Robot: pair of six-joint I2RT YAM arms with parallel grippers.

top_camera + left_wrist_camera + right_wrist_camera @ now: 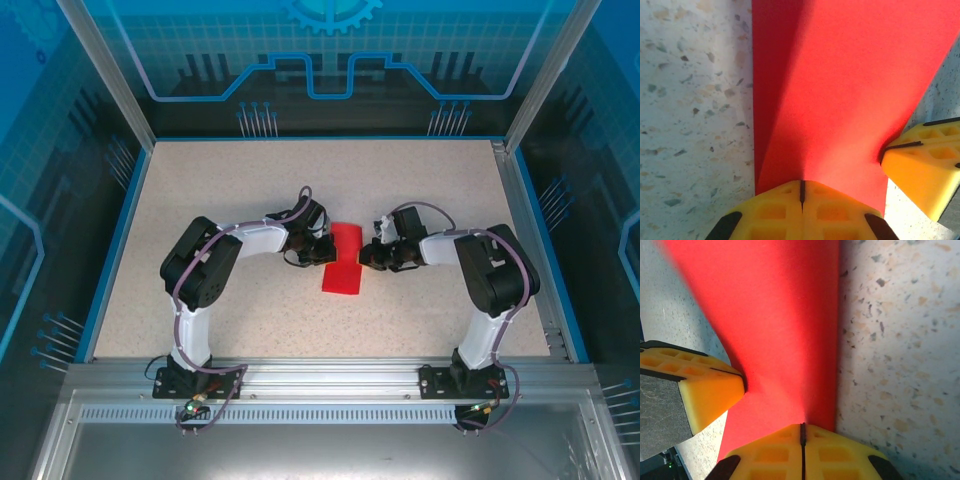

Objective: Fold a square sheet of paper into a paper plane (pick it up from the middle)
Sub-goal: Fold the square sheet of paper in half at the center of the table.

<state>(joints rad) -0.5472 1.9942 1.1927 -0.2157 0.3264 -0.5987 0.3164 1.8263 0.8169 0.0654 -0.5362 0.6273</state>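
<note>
The square sheet of paper (342, 278) is bright red and lies at the middle of the table, bent into a strip that rises between my two grippers. My left gripper (327, 250) holds its left edge and my right gripper (366, 252) its right edge. In the left wrist view the yellow jaws (801, 189) are shut on the edge of the red paper (840, 90), and the right gripper (886, 151) pinches it from the right. In the right wrist view my right gripper (803, 426) is shut on the paper (775, 315), with the left gripper (742, 385) gripping the opposite side.
The speckled beige table (250, 180) is bordered by a blue rim (112, 250) and metal frame posts (105, 70). A metal rail (320, 372) with both arm bases runs along the near edge. Open tabletop surrounds the paper on all sides.
</note>
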